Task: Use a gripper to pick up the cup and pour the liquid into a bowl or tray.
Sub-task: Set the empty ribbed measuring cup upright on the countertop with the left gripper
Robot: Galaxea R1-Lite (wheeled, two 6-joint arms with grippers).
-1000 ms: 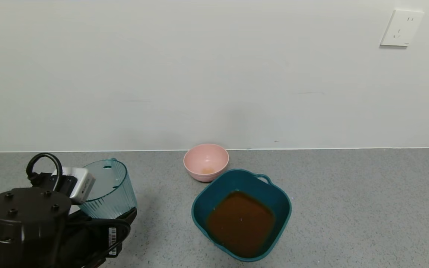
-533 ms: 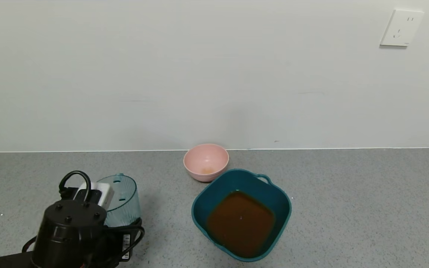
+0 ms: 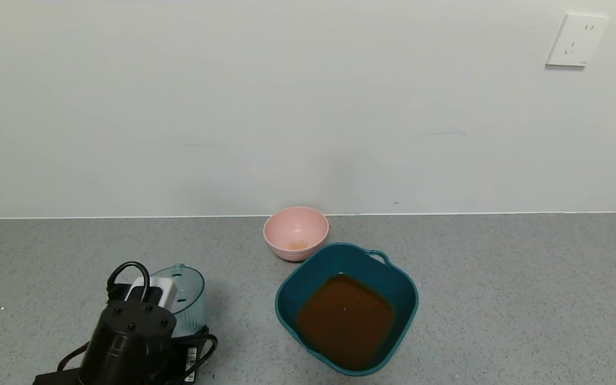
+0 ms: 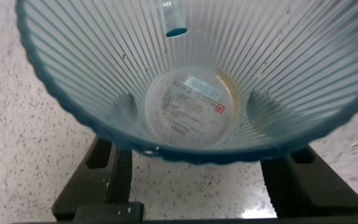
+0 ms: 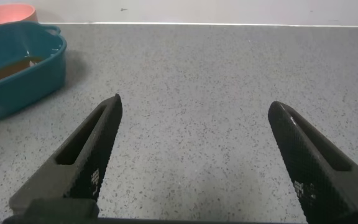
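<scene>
The ribbed blue-grey cup (image 3: 189, 299) is empty and is held in the air above the left front of the counter. My left gripper (image 3: 175, 321) is shut on the cup, with one finger on each side of its lower wall. The black wrist covers the cup's near side. In the left wrist view I look into the cup (image 4: 191, 93), and a finger (image 4: 114, 180) shows under its rim. The orange-brown liquid (image 3: 345, 318) lies in the dark teal basin (image 3: 286, 291). My right gripper (image 5: 194, 112) is open and empty over bare counter, out of the head view.
A small pink bowl (image 3: 295, 232) stands just behind the basin, near the wall. Both also show far off in the right wrist view, the basin (image 5: 17, 84) and the bowl (image 5: 5, 12). A wall socket (image 3: 577, 40) is at the upper right. Grey counter stretches right of the basin.
My left gripper has carried the cup down toward the counter. The cup has gone from tilted to upright. The basin and bowl have not moved.
</scene>
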